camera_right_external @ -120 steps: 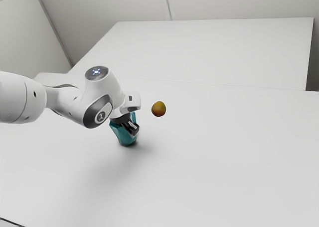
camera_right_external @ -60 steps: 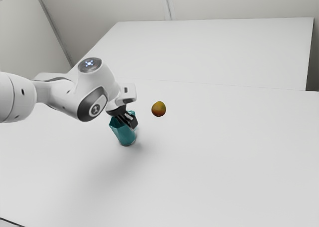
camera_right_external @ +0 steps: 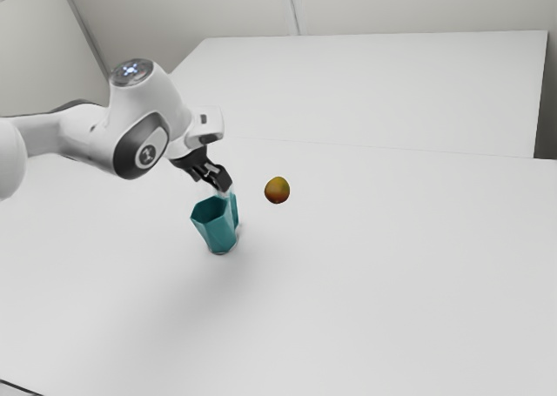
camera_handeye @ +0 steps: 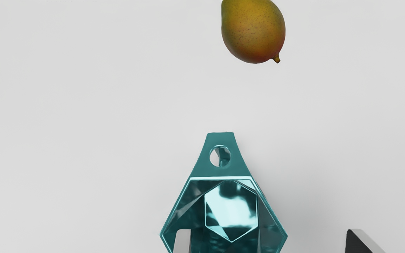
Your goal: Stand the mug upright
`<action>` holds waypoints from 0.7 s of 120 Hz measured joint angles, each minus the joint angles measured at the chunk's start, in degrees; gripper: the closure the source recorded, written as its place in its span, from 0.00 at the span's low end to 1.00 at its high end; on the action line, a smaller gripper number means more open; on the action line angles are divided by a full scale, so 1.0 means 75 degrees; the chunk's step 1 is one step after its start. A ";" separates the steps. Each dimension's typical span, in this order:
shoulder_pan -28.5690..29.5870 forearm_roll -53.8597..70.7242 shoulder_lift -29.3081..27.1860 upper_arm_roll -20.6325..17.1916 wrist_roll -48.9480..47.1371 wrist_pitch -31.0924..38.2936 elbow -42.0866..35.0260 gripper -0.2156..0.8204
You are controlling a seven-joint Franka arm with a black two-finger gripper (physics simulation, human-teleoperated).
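1. The mug point(camera_right_external: 216, 222), teal and six-sided, stands upright on the pale table point(camera_right_external: 392, 265), left of centre in the exterior view, a little below mid-height. Its mouth faces up and its base is down on the surface.
2. Just above it, I see the black pincer point(camera_right_external: 223, 187), tilted downward at the end of the white arm point(camera_right_external: 130, 122), which reaches in from the exterior view's left.
3. The pincer is wide: in the wrist view its two fingers point(camera_handeye: 183, 242) stand well apart, one overlapping the mug's mouth, the other out beyond the rim.
4. Looking down into the mug from the wrist view, I can make out the hexagonal bottom and the handle point(camera_handeye: 220, 138), its flat top pierced by a round hole.
5. A mango point(camera_right_external: 277, 190), yellow-brown with a reddish tinge, sits near the middle of the exterior view, apart from the mug and to its upper right. The handle points roughly its way.
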 joint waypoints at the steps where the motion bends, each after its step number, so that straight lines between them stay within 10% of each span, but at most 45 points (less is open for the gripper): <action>1: -0.0001 -0.0012 0.0003 0.0000 0.0000 -0.0058 0.0072 0.35; 60: 0.0609 -0.1224 0.1888 -0.0139 -0.0064 -0.4420 0.4655 0.22; 84: 0.0742 -0.1350 0.2101 -0.0179 -0.0134 -0.5529 0.5067 0.21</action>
